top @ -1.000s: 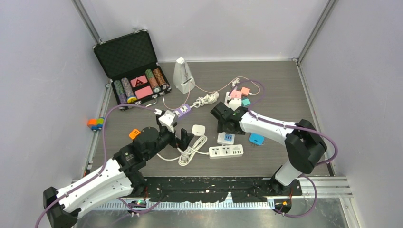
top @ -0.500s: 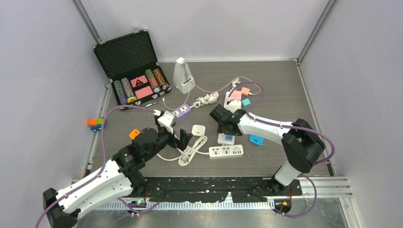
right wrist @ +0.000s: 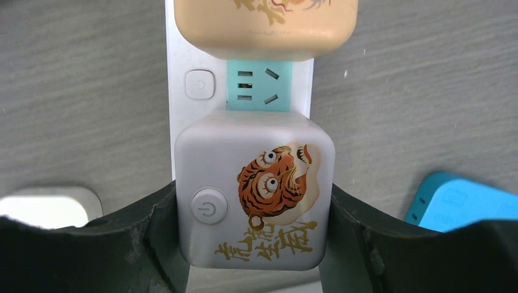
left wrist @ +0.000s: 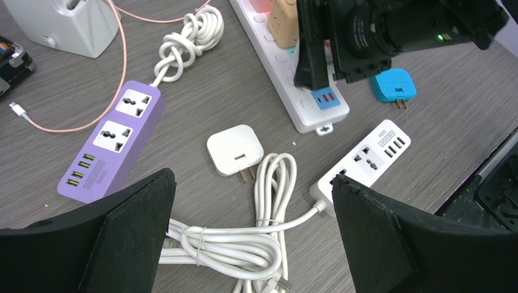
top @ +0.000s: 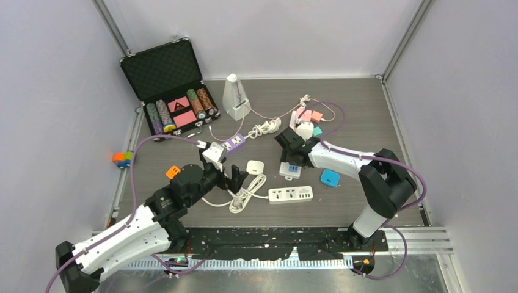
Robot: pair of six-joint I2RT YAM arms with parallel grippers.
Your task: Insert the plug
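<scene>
The right hand (right wrist: 253,244) grips the white tiger plug (right wrist: 253,183) by both sides. The plug sits on the white power strip (right wrist: 177,104), with a bare teal socket (right wrist: 259,82) just beyond it. The left hand (left wrist: 253,238) gapes wide above the table (left wrist: 458,140), with a white adapter (left wrist: 235,149) just ahead.

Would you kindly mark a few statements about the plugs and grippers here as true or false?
1. The right gripper clamps the tiger plug by two sides. True.
2. The left gripper holds the white plug. False: it is open, and the white plug lies on the table.
3. A teal socket is free between the tiger plug and the beige plug. True.
4. The blue plug sits in the purple strip. False: it lies loose on the table, and the purple strip's sockets are empty.
</scene>
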